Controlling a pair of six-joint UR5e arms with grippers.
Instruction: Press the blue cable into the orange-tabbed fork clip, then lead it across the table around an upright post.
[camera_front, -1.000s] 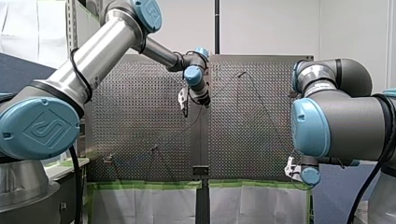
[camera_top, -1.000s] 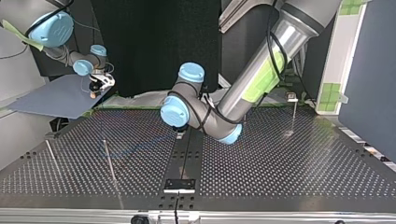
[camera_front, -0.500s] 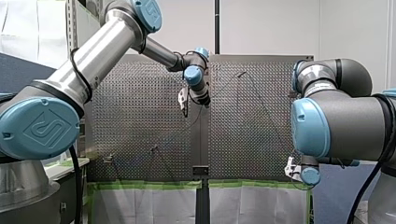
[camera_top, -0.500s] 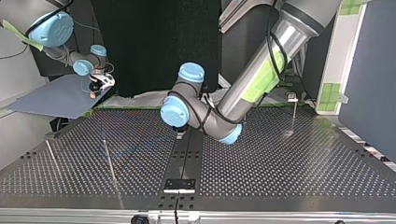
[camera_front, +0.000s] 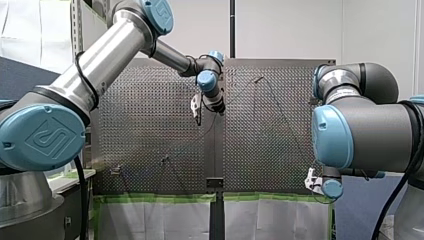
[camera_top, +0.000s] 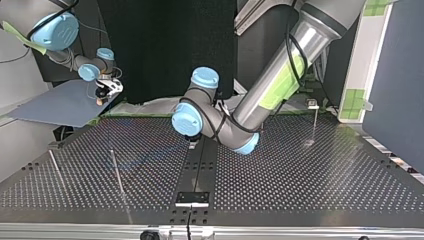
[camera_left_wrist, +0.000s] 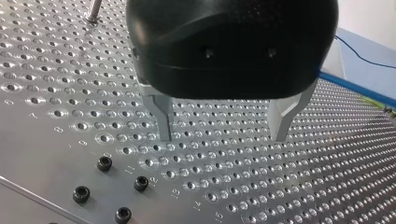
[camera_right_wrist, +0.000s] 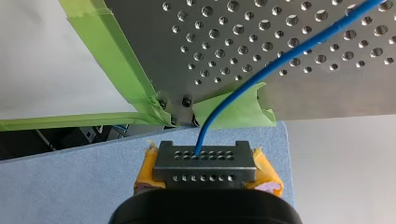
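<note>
In the right wrist view my right gripper (camera_right_wrist: 204, 154), with yellow pads, is shut on the blue cable (camera_right_wrist: 261, 72). The cable leads from its fingers up over the table's taped corner. In the top view that gripper (camera_top: 103, 96) hangs off the table's back left corner, and a faint blue cable (camera_top: 150, 156) lies across the plate. My left gripper (camera_left_wrist: 224, 135) stands open just above the perforated plate near the table's middle, with nothing between its metal fingers (camera_left_wrist: 162, 119). A small clip (camera_top: 312, 104) on a thin stem stands at the top view's back right, far from both grippers.
Thin upright posts (camera_top: 117, 172) (camera_top: 56, 167) stand at the top view's left. Another post (camera_left_wrist: 93, 10) rises beyond my left gripper, and black screws (camera_left_wrist: 103, 163) sit in the plate's centre strip. Green tape (camera_right_wrist: 116, 56) lines the table edge above a blue-grey sheet (camera_right_wrist: 70, 186).
</note>
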